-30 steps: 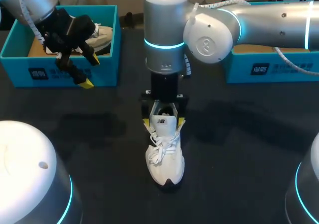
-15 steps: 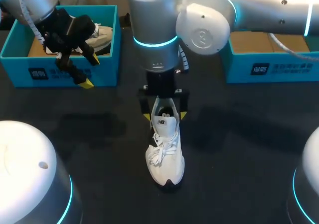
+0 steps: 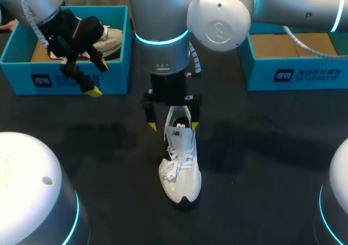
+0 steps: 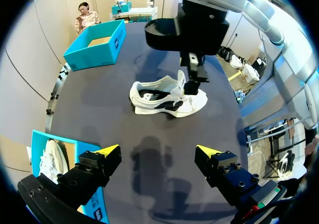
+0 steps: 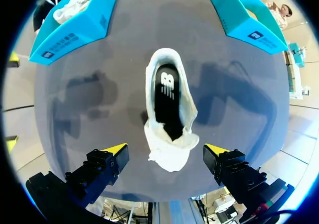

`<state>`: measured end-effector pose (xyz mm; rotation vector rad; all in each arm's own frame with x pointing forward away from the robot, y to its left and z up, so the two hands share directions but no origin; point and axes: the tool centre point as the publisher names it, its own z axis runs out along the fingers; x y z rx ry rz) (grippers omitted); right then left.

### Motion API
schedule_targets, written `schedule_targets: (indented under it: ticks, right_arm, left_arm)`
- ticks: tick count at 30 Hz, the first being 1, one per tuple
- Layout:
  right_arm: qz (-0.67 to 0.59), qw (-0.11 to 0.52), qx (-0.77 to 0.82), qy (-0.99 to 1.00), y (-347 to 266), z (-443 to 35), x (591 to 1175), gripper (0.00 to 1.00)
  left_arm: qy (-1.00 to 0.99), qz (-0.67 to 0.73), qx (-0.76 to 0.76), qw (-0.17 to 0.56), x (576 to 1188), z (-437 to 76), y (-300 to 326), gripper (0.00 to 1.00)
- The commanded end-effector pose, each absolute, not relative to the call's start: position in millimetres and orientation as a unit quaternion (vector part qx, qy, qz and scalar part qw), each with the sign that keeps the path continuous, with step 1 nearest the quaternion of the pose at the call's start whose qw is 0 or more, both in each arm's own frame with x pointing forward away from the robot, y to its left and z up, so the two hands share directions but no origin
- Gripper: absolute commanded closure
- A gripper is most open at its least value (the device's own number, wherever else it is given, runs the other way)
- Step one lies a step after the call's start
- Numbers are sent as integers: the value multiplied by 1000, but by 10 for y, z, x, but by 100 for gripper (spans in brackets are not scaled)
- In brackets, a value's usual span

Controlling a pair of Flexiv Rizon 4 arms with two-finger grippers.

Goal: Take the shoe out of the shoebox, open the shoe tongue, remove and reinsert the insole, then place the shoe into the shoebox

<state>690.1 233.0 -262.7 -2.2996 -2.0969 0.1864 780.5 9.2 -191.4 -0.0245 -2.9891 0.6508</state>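
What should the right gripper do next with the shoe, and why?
Probably lower the right gripper into the shoe and pinch the insole near the heel. The gripper hangs open above the shoe and holds nothing. The tongue looks pulled forward, and the insole lies exposed inside, so taking it out seems the step due.

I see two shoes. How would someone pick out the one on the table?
Find the dark table, then its middle, between the left box and the right box. The white shoe stands there alone under the right gripper, dark insole showing; the other shoe lies inside the left box.
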Motion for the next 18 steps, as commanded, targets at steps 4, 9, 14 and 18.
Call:
schedule_targets:
  ticks: [4, 9, 14, 18]
  right_arm:
    - [49, 14, -747, -662, 2470, -2607, 6611, 0]
    - [48, 24, -754, -655, 2562, -2669, 6457, 55]
    - [48, 33, -766, -640, 2513, -2813, 6355, 73]
    - [52, 37, -771, -634, 2446, -2903, 6335, 74]
  left_arm:
    - [-977, 211, -8, 41, 7798, -1913, 94, 0]
    - [-977, 211, -8, 41, 7798, -1913, 94, 0]
    - [-977, 211, -8, 41, 7798, -1913, 94, 0]
    - [-977, 211, -8, 41, 7798, -1913, 94, 0]
